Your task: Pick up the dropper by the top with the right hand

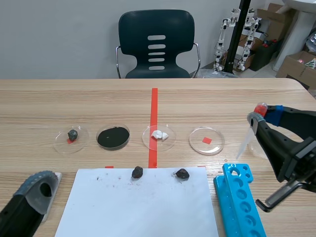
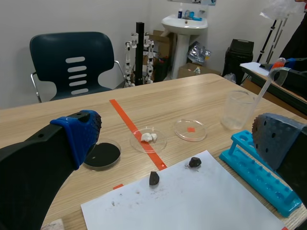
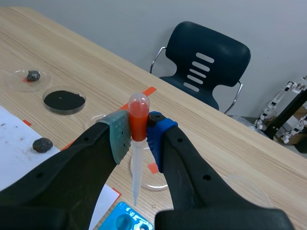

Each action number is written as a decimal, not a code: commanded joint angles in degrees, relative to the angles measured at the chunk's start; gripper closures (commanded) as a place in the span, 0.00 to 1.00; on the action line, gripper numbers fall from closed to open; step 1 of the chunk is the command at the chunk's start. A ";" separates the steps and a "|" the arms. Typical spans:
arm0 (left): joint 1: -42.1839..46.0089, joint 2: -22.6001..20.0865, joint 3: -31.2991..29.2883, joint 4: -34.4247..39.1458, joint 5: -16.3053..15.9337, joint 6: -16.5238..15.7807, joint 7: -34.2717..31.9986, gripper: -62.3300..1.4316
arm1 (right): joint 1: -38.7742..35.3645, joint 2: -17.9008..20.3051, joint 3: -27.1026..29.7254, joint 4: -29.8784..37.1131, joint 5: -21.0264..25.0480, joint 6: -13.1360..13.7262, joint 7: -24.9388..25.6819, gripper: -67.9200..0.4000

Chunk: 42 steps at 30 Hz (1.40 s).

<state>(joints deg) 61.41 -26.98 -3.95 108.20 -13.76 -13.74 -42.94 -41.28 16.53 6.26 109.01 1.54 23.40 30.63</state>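
The dropper [image 3: 136, 167] has a clear thin tube and an orange-red bulb at its top. My right gripper [image 3: 138, 130] is shut on that bulb, and the tube hangs down with its tip free. In the scene view the dropper [image 1: 245, 141] is held up at the right by the right gripper [image 1: 260, 111], just beyond the far end of the blue rack [image 1: 239, 202]. It also shows in the left wrist view as the dropper [image 2: 265, 87] beside a clear beaker [image 2: 236, 110]. My left gripper [image 2: 180, 136] stands open and holds nothing, low at the table's front left [image 1: 37, 190].
A white paper sheet [image 1: 138, 205] with two dark stones [image 1: 137, 172] [image 1: 182, 174] lies at the front. Beyond it stands a row of several petri dishes: stone [image 1: 72, 138], black powder [image 1: 113, 137], white lump [image 1: 159, 136], empty [image 1: 206, 140]. A chair [image 1: 156, 44] stands behind the table.
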 commanded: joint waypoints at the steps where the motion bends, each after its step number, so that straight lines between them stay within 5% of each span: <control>1: 0.31 0.28 -0.04 1.07 -0.37 -0.15 -0.76 0.00 | -1.09 -1.18 0.17 1.79 0.66 0.02 -0.33 0.86; 7: 0.31 0.28 -0.04 1.07 -0.37 -0.15 -0.74 0.00 | -5.16 -5.86 -0.55 6.36 2.01 0.02 -3.76 0.86; 15: 0.31 0.28 -0.04 1.07 -0.37 -0.15 -0.74 0.00 | -11.41 -6.71 -3.13 10.73 3.21 0.04 -4.44 0.86; 21: 0.31 0.28 -0.04 1.07 -0.37 -0.15 -0.74 0.00 | -14.45 -6.56 -3.34 12.72 3.19 0.79 -4.39 0.86; 28: 0.31 0.28 -0.04 1.07 -0.37 -0.15 -0.74 0.00 | -17.03 -3.63 -3.34 12.76 3.19 5.22 -3.52 0.86; 42: 0.31 0.26 -0.04 1.07 -0.37 -0.15 -0.74 0.00 | -17.14 -0.83 -3.34 12.76 5.84 4.74 -4.85 0.86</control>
<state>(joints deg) 61.41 -26.98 -3.95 108.20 -13.78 -13.72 -42.92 -58.61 15.88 2.87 120.86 6.79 28.25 24.95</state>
